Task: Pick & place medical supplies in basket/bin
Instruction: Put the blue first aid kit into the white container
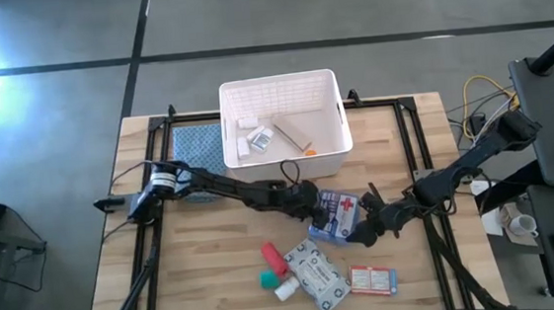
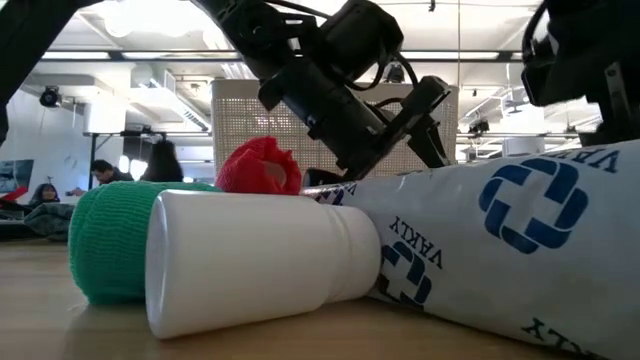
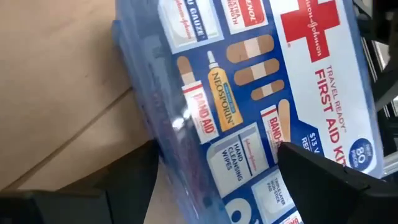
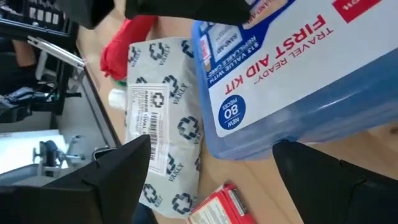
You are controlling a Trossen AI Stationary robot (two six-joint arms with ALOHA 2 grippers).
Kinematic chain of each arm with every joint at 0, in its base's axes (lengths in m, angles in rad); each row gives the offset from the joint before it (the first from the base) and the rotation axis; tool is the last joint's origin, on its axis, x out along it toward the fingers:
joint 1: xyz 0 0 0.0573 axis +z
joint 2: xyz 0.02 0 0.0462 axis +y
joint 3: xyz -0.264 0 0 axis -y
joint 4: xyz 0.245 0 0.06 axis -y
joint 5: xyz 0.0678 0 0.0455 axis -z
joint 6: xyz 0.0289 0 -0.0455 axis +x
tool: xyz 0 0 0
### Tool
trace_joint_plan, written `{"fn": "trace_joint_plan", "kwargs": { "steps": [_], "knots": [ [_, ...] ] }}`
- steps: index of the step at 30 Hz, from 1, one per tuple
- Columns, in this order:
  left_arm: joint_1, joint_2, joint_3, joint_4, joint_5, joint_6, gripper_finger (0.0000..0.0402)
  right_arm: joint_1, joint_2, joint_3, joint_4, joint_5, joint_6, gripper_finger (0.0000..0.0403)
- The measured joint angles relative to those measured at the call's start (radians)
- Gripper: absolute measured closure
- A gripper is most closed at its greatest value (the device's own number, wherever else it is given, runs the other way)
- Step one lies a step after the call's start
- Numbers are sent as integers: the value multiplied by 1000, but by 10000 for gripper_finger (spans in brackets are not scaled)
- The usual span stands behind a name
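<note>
The blue red-cross first-aid pouch [image 1: 338, 215] lies mid-table, in front of the white lattice bin [image 1: 333, 151]. My left gripper [image 1: 308, 206] reaches in from the table's left and is part open at the pouch's left edge. My right gripper [image 1: 363, 233] is open at the pouch's near right corner [image 4: 249, 140], a finger on either side; whether it touches does not show. Near the front edge lie the red tube [image 1: 273, 258], green bandage roll, white pill bottle [image 1: 288, 290], grey-white packet [image 1: 318, 276] and white-red box [image 1: 373, 280]. My left gripper [image 3: 217, 165] is not pinching the pouch. One finger [image 3: 323, 171] lies on the printed face and the other [image 3: 106, 186] is over the wood beside the left edge. The fingers come slanting down from the table's left. The pouch lies on the table, not held.
Several supplies are in the bin. A blue patterned cloth [image 1: 197, 146] lies left of the bin. Black frame rails [image 1: 421, 154] run along the table's sides. Bare wood stretches between the left arm and the near left corner. In the low view, people sit far behind the table.
</note>
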Motion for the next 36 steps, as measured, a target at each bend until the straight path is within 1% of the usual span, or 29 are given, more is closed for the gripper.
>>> {"fn": "trace_joint_plan", "kwargs": {
  "steps": [3,5,7,9,13,15,19,21,27,31,36],
  "knots": [
    [0,0,0,8,8,3,100,0,-1,53,-110,-5,-6,78],
    [-2,0,2,15,17,14,101,5,-1,84,-224,-18,8,78],
    [-7,3,3,24,44,15,101,13,-1,103,-360,-21,51,78],
    [-11,5,2,22,37,16,101,18,-1,112,-466,-21,104,79],
    [-8,5,3,13,48,14,101,19,-2,110,-585,-27,204,79],
    [-8,5,3,12,50,14,101,21,-1,109,-612,13,241,79],
    [-7,5,3,10,58,16,101,24,-14,125,-618,156,251,81],
    [-7,5,3,9,67,17,101,19,-14,135,-615,187,250,88],
    [-6,-9,0,-1,83,16,101,11,2,94,-606,151,268,135],
    [-7,-40,2,-29,89,15,101,12,-8,76,-601,175,285,185],
    [-7,-94,24,-8,94,22,101,12,-8,73,-606,178,240,254]
  ]
}}
